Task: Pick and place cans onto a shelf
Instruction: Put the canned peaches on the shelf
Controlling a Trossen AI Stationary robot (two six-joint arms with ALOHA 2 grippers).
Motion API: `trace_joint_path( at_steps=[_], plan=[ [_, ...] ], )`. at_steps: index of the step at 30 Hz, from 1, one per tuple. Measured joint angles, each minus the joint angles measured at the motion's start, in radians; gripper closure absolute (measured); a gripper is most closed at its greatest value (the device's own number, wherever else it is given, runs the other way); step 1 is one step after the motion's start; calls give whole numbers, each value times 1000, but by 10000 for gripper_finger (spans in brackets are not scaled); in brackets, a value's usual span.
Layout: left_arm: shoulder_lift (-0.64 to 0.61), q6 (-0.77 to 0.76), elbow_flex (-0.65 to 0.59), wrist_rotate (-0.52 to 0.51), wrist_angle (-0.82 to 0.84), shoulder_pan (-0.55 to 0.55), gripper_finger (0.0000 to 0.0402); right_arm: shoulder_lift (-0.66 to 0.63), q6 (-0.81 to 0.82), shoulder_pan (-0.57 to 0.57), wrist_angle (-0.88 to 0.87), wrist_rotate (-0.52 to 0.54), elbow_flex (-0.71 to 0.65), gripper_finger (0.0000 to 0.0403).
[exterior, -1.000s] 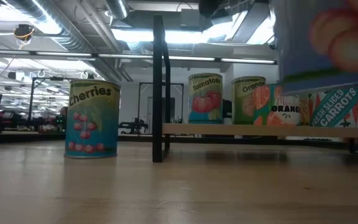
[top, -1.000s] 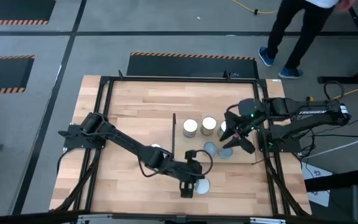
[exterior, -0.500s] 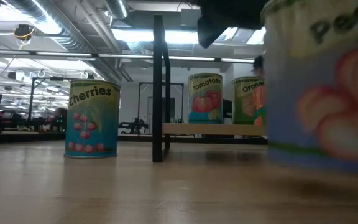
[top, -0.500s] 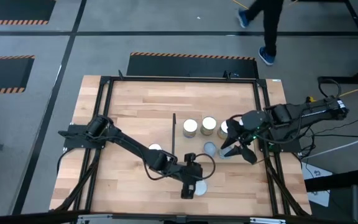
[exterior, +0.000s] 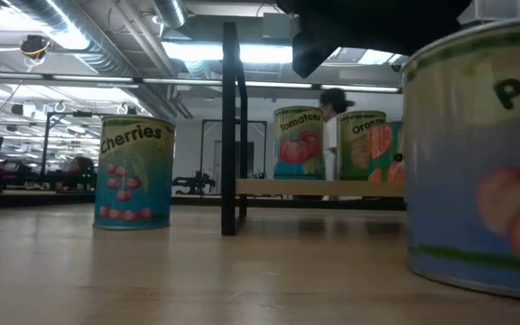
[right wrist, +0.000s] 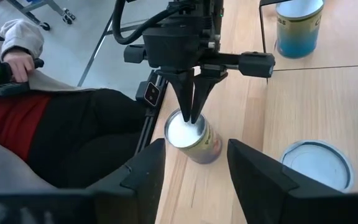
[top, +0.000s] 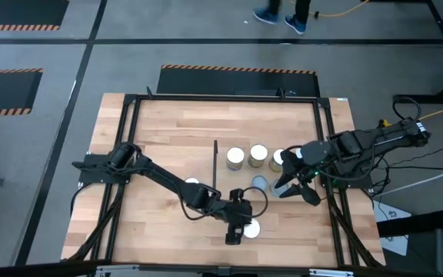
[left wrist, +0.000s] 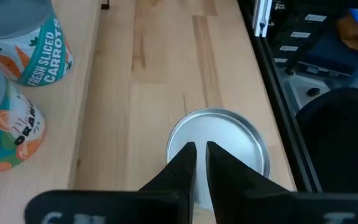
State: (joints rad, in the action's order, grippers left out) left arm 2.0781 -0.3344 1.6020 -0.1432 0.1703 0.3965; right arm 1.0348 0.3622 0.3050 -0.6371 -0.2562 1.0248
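The peaches can (exterior: 481,171) stands upright on its base on the tabletop near the front edge, its silver top (left wrist: 238,140) facing up. My left gripper (left wrist: 201,152) points down at a slant at that top, its fingers a narrow gap apart. My right gripper (top: 294,185) hovers open by the shelf's right end, holding nothing. Several cans stand on the shelf (exterior: 314,188), among them tomatoes (exterior: 298,143) and oranges (exterior: 361,144). The cherries can (exterior: 134,171) stands on the table left of the dark upright panel (exterior: 231,126). My left gripper's fingertips (right wrist: 191,115) come slanting from above onto the near side of the peaches can's top (right wrist: 182,132). The fingers hide the spot, so I cannot tell whether they touch it. The can stands on the table by itself.
A carrots can (left wrist: 36,43) and an orange can (left wrist: 5,124) stand close to the left of the peaches can. The black table frame (top: 337,223) runs along the right side. A seated person's legs (right wrist: 55,143) show beyond the table's near edge.
My left gripper has come down with the peaches can, which hung clear of the table a second ago and now stands on it. My right gripper has swung a little toward the table's near edge, staying open. A person has walked past beyond the far edge.
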Motion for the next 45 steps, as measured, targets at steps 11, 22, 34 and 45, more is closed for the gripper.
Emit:
trace_joint_path(
  at_steps=[11,22,34,45],
  plan=[
    [-31,66,0,-37,1,-2,360,28,-1,1,49,1,0,225],
    [-237,146,2,-138,158,26,362,195,-30,49,180,1,0,225],
    [-395,159,1,-313,279,47,369,406,-270,151,311,1,0,225],
    [-398,156,0,-316,289,48,369,546,-296,157,437,3,0,225]
  ],
)
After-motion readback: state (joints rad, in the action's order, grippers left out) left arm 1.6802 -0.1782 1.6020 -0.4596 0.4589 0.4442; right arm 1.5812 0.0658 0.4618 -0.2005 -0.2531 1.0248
